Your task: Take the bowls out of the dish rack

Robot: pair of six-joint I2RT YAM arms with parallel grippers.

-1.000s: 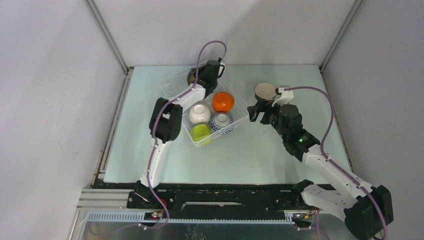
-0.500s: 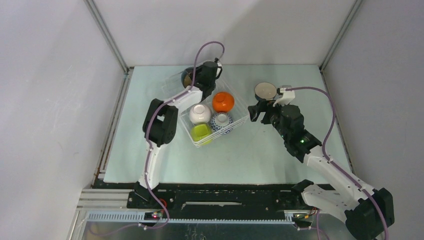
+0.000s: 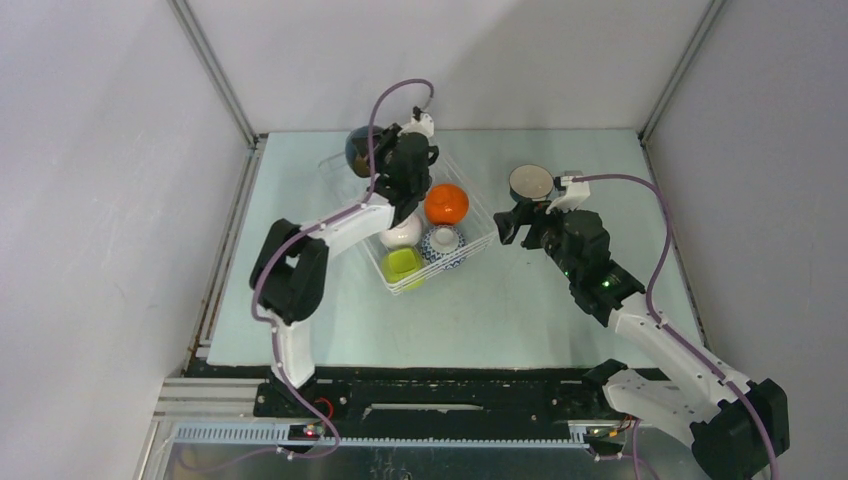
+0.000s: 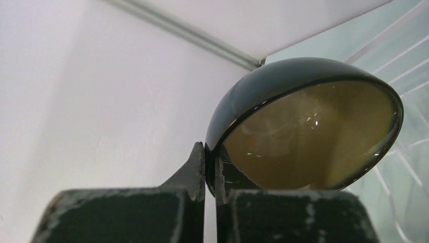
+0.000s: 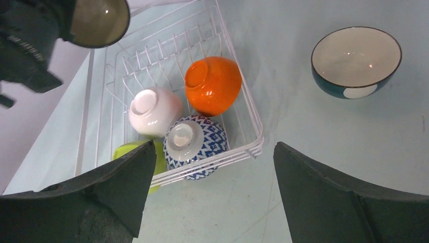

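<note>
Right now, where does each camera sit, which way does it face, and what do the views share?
Top external: fixed above and behind the arms, looking down on the table; left arm and right arm rise from the bottom edge.
Left wrist: on the left arm, facing the back-left walls; the left jaws, shut on the dark blue bowl rim, fill the bottom.
Right wrist: on the right arm, looking down and leftward at the dish rack and teal bowl; the open right jaws frame the bottom.
Shared: all three show the dark blue bowl.
</note>
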